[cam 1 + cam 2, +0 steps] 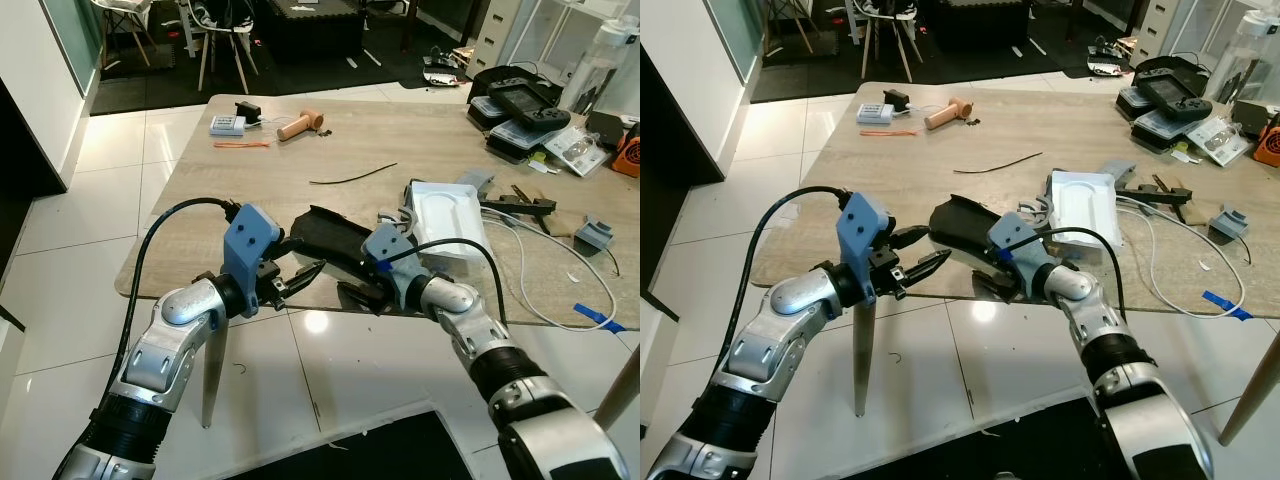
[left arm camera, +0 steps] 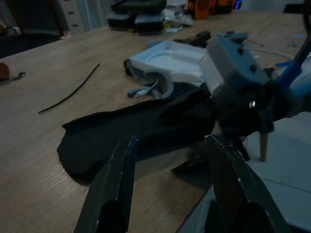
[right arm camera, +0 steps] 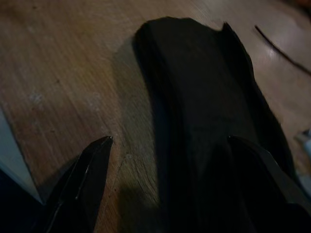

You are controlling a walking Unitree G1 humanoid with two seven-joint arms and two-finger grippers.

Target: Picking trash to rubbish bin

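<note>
Pale wood-grain laminate forms the table (image 1: 200, 190), its near edge faced by both arms. At the left, the left pincer (image 1: 297, 279) is held just off that edge, fingers apart, aimed at the black scrap (image 1: 335, 240). The scrap, a dark curled sheet taken to be the trash, lies on the table at the near edge, not overhanging it. At its right end the right pincer (image 1: 362, 294) is seen with fingers apart, one finger over the scrap and the other over bare wood, nothing clamped. The piece is judged light, thin and half-stiff, likely to flex when lifted; the rim looks the best place to pinch. Just beyond it lies a white moulded tray (image 1: 445, 222). No brand, label or writing can be read.
</note>
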